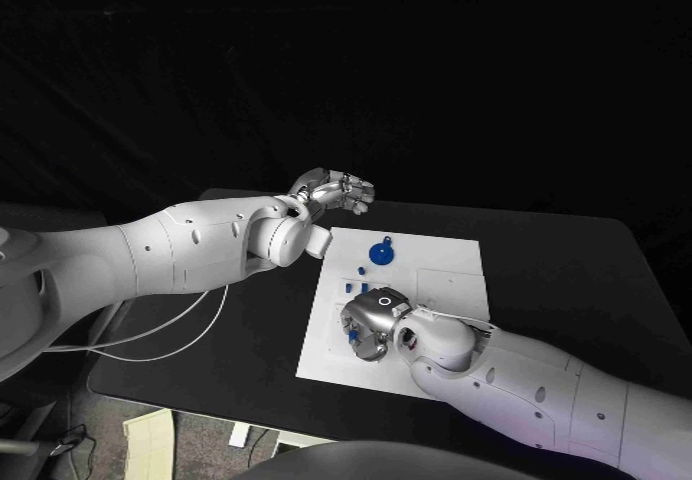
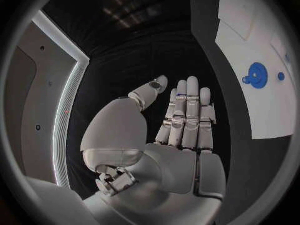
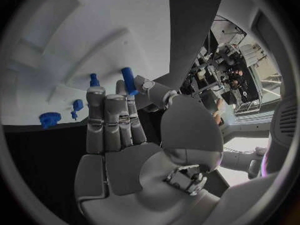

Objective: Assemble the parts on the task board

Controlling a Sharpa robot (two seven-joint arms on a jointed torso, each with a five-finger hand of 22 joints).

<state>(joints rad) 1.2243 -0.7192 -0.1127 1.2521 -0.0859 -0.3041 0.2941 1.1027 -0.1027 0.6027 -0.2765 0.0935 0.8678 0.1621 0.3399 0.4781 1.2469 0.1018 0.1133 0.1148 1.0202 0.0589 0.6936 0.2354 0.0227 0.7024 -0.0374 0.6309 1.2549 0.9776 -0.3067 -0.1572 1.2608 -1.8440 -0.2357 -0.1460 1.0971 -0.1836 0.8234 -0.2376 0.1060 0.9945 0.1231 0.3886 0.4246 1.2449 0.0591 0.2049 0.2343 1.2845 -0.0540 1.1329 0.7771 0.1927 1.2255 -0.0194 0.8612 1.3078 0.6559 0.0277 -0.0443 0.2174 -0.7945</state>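
The white task board (image 1: 433, 300) lies in the middle of the black table. A round blue gear-like part (image 1: 381, 252) sits near its far edge, with small blue parts (image 1: 359, 270) just in front of it. My right hand (image 1: 375, 320) hovers low over the board's near left area. In the right wrist view, the right hand (image 3: 119, 135) pinches a blue peg (image 3: 128, 80) between thumb and a fingertip. Another blue peg (image 3: 94, 79) stands on the board (image 3: 75, 45) beyond it. My left hand (image 1: 335, 190) is raised past the board's far left corner, fingers straight (image 2: 187, 115), holding nothing.
The left wrist view shows the board (image 2: 262, 105) with the round blue part (image 2: 256, 77) and a small blue part (image 2: 281, 76). The right wrist view shows the round part (image 3: 50, 119) and a small blue part (image 3: 77, 105). Bare black table (image 1: 562, 270) lies right of the board.
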